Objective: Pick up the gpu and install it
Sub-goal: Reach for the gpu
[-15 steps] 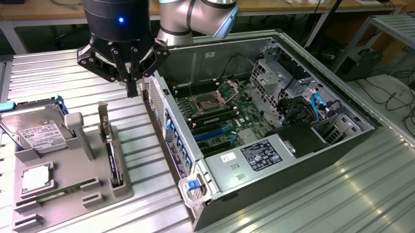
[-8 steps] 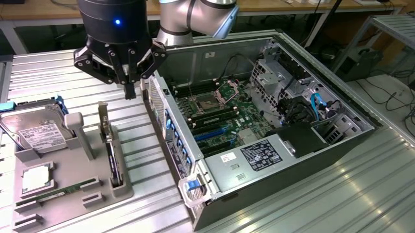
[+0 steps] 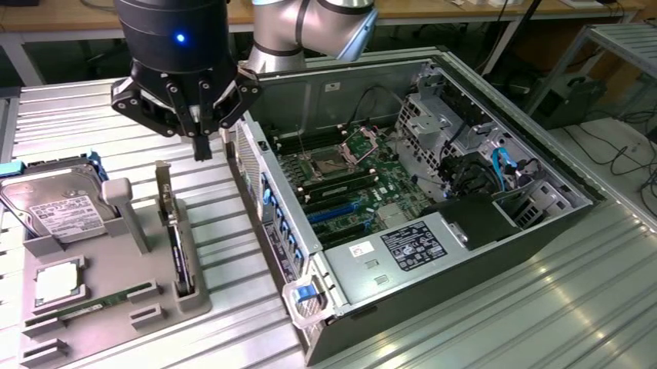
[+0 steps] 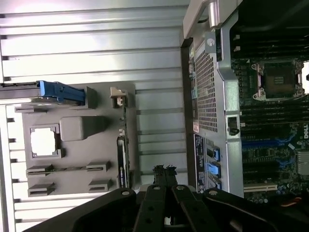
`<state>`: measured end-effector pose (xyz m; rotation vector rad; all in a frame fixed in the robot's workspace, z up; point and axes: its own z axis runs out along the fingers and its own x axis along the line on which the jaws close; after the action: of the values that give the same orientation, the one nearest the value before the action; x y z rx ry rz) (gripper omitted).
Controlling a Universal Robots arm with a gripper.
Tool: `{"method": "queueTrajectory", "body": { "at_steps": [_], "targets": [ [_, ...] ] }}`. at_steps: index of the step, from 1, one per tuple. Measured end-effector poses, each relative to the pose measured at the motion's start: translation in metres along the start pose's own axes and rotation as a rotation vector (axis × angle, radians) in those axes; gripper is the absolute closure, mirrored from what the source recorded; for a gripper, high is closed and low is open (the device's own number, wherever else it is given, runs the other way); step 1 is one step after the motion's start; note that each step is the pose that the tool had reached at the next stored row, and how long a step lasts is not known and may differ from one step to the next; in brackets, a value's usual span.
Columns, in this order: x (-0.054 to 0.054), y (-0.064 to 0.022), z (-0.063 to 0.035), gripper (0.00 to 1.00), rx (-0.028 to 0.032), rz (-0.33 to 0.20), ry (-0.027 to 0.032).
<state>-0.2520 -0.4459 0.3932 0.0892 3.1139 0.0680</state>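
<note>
Fingers [image 3: 202, 142] pinched together, empty, hovering near the gpu [image 3: 178, 250] sitting in its holder [image 3: 113, 269]. Nothing picked up or installed yet.

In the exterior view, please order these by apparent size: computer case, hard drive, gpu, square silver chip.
1. computer case
2. hard drive
3. gpu, seen edge-on, and square silver chip: too alike to rank.

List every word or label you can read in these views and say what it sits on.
"DELL": white letters, turned sideways, on the circuit board in the computer case.
Too small to read: white label on the hard drive.
Too small to read: black label on the grey cover.
Too small to read: white sticker beside it.
</note>
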Motion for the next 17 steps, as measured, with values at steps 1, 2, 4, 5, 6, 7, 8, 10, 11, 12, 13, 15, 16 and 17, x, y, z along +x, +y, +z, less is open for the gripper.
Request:
{"method": "queueTrajectory", "body": {
  "at_steps": [1,2,4,5,6,7,8,10,11,12,13,15,16,17],
  "targets": [
    [0.001,-0.0012,0.0,0.89,0.0,0.0,0.0],
    [0.002,-0.0019,-0.0001,0.89,-0.0001,-0.001,0.0],
    [0.003,-0.0028,-0.0002,0.89,-0.0001,-0.001,0.0],
    [0.004,-0.0032,-0.0002,0.89,0.0,-0.001,0.0],
    [0.004,-0.0036,-0.0002,0.89,0.0,-0.001,0.0],
    [0.005,-0.0041,-0.0002,0.89,-0.0001,-0.001,0.0],
    [0.006,-0.0046,-0.0003,0.89,0.0,-0.001,0.0001],
    [0.007,-0.0057,-0.0003,0.89,-0.0001,-0.002,0.0],
    [0.007,-0.0062,-0.0004,0.89,-0.0001,-0.002,0.0],
    [0.008,-0.007,-0.0004,0.89,-0.0001,-0.002,0.0],
    [0.009,-0.0076,-0.0004,0.89,-0.0002,-0.002,0.0],
    [0.011,-0.0097,-0.0006,0.89,-0.0001,-0.003,0.0001],
    [0.011,-0.0104,-0.0007,0.89,0.0,-0.003,0.0001],
    [0.012,-0.0111,-0.0007,0.89,-0.0001,-0.003,0.0001]
  ]
}}
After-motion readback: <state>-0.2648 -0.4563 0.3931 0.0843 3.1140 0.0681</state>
